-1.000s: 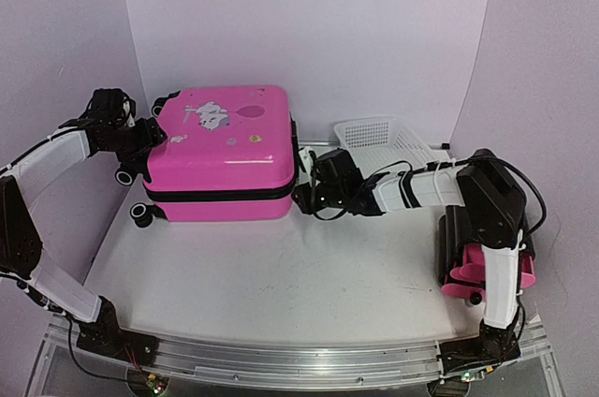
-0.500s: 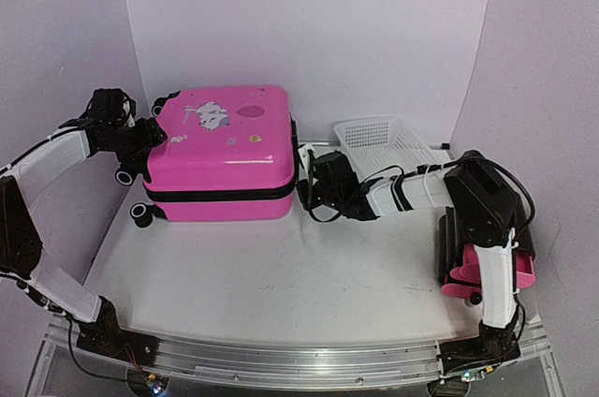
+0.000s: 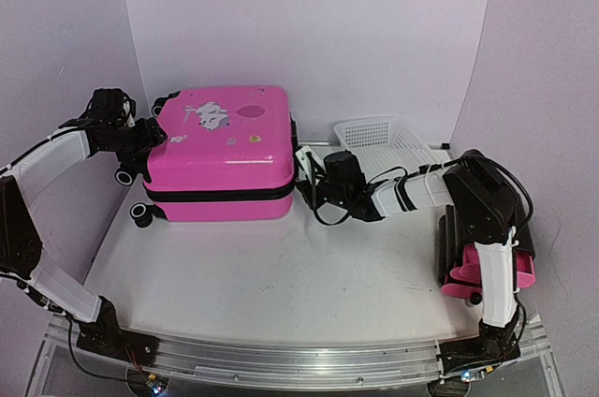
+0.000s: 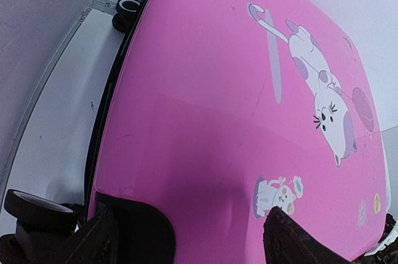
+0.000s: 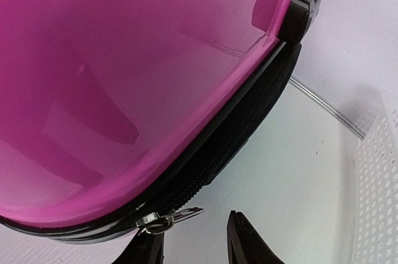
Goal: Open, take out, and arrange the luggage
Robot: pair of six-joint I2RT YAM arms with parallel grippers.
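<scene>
Right end effector (image 5: 194, 233) has slid closer to the 3 o'clock side of the luggage (image 3: 225, 149); fingers stand slightly apart, with the zipper pull (image 5: 171, 217) just beside one fingertip. The luggage lies shut, lid up, at 11 o'clock on the table (image 3: 281, 275). Left end effector (image 4: 189, 223) is at its 9 o'clock end, fingers spread wide over the lid corner.

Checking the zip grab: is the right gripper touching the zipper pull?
Cannot tell. In the right wrist view the zipper pull sits right at one fingertip of the right gripper, with neither gap nor contact plain.
</scene>
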